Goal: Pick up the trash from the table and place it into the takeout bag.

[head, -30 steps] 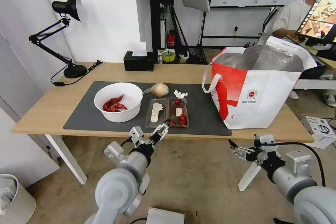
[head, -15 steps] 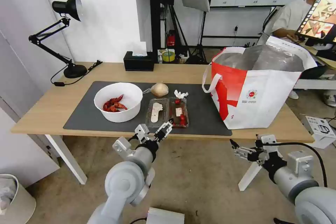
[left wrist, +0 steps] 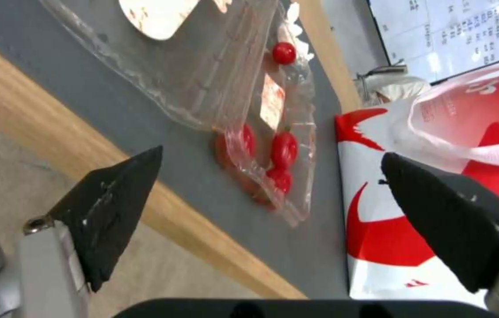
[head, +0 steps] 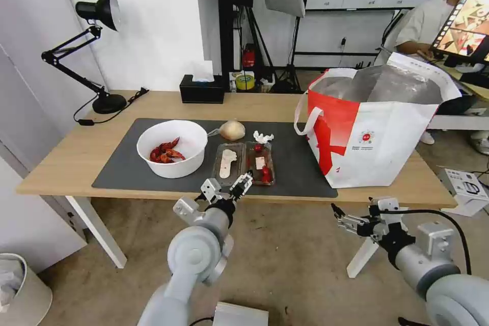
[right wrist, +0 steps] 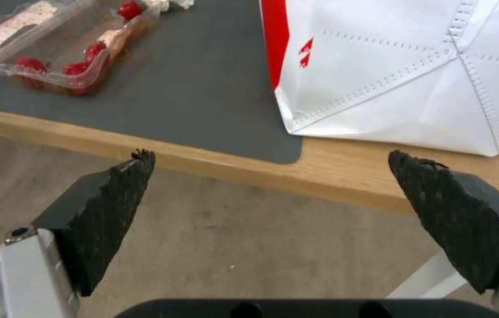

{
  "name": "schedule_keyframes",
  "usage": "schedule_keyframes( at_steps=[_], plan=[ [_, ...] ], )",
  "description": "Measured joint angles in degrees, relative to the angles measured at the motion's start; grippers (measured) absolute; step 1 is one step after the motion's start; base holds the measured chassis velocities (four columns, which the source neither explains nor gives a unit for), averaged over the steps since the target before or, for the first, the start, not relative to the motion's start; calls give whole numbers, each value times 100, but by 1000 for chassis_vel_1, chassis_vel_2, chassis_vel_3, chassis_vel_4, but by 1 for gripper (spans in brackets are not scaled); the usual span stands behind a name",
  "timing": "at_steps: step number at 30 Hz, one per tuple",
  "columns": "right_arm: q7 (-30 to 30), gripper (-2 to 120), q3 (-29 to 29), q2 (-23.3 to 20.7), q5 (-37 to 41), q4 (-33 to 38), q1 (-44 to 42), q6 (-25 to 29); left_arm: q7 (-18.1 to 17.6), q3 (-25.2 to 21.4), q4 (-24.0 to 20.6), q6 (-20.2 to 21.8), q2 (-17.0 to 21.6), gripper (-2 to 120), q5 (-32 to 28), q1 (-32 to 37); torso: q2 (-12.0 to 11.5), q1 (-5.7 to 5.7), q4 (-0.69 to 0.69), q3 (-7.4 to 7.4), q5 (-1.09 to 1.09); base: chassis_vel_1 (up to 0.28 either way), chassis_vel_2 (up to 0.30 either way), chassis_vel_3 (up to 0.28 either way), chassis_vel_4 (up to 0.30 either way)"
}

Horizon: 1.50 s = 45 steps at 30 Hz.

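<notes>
The left gripper hangs at the near edge of the table, fingers spread wide and empty, aimed at the near end of the clear tray. That tray lies on the dark mat, just beyond the fingertips, with its two hinged halves side by side and their long sides running near to far; in the left wrist view the red bits sit in the half on the bag's side, between the two black pads. So the tray lies straight ahead of this gripper and slightly far, and a short reach forward would likely bring the jaws over its near rim. The right gripper is likewise released and empty, held a little above and in front of the table's near edge, well apart from the tray and nearer the takeout bag, which stands open on the right. The white bowl, the tan lump and the crumpled tissue rest on the mat, left of and beyond the tray.
</notes>
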Motion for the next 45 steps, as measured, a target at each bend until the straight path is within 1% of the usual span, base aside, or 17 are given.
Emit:
schedule_keyframes(
  at_steps=[8, 28, 31, 33, 42, 45],
  plan=[
    [6, 100, -2, 4, -4, -13, -23, 5, -11, 44, 139, -73, -145, 100, 1, -92, 0, 0, 0, 0, 0, 0, 0, 0, 0],
    [22, 100, -4, 59, -30, -103, -23, 15, -20, 71, 471, -137, -187, 100, 2, -315, 0, 0, 0, 0, 0, 0, 0, 0, 0],
    [27, 100, -27, 119, -76, -127, -23, 17, -34, 68, 542, -166, -182, 100, 2, -388, 0, 0, 0, 0, 0, 0, 0, 0, 0],
    [23, 100, -34, 160, -128, -127, -38, 19, -47, 69, 627, -214, -190, 100, 1, -457, 0, 0, 0, 0, 0, 0, 0, 0, 0],
    [20, 100, -30, 197, -154, -125, -53, 20, -163, 62, 716, -358, -272, 100, -15, -544, 0, 0, 0, 0, 0, 0, 0, 0, 0],
    [16, 100, -28, 215, -166, -123, -64, 22, -241, 45, 788, -492, -337, 100, 71, -595, 0, 0, -1, 0, 0, 0, 0, 0, 0]
  ],
)
